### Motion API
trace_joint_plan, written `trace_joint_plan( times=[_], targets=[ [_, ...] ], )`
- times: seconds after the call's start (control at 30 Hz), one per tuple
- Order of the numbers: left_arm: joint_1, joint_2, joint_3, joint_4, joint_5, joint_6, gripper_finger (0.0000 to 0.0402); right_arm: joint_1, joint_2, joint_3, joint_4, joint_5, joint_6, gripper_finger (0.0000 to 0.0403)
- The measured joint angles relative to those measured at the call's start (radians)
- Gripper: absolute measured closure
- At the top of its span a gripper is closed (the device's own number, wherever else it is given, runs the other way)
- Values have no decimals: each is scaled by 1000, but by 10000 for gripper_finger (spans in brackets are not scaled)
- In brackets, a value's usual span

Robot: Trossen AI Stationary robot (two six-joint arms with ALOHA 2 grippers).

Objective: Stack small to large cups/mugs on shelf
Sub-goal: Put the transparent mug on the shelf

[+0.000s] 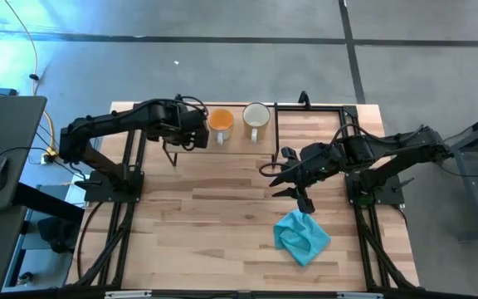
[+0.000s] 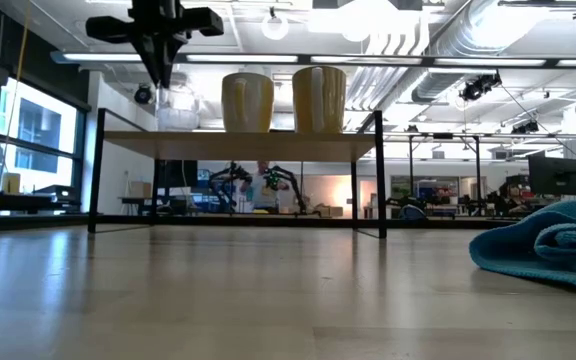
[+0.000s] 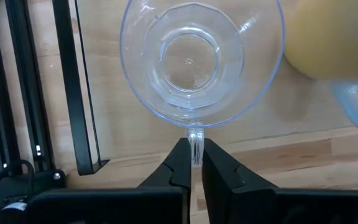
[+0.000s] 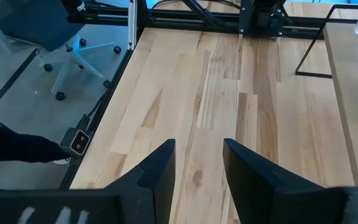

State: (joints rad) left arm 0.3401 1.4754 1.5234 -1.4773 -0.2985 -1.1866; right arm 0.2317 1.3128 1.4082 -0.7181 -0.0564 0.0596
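Observation:
The small clear glass cup [image 3: 191,59] stands on the shelf [image 2: 268,146] at its left end, next to the orange mug [image 2: 246,101] and the cream-white mug [image 2: 318,98], which rest upright on the board. My left gripper [image 3: 196,152] is above the glass cup, pointing down, shut on its handle; in the high view the gripper [image 1: 191,133] hides the cup. My right gripper [image 1: 293,178] hangs open over the table's right middle, touching nothing, its fingers [image 4: 160,168] apart over bare wood. My left gripper pinches the glass cup's small clear handle [image 3: 196,138] between its two fingers, at their free ends. The fingers come from above, pointing down. The cup sits upright, and in the low view its base [image 2: 178,127] appears to rest on the shelf board.
A teal-blue cloth [image 1: 303,237] lies crumpled on the table near my right gripper, toward the near edge. A black wire frame [image 1: 318,108] stands to the right of the shelf. Bare wooden tabletop [image 1: 206,224] spreads in front of the shelf.

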Motion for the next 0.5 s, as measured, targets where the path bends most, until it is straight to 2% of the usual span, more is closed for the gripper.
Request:
trace_joint_plan(
  times=[0.5],
  targets=[
    [0,1,0,-7,19,-13,398,0,0,0,0,-6,3,277]
  ],
)
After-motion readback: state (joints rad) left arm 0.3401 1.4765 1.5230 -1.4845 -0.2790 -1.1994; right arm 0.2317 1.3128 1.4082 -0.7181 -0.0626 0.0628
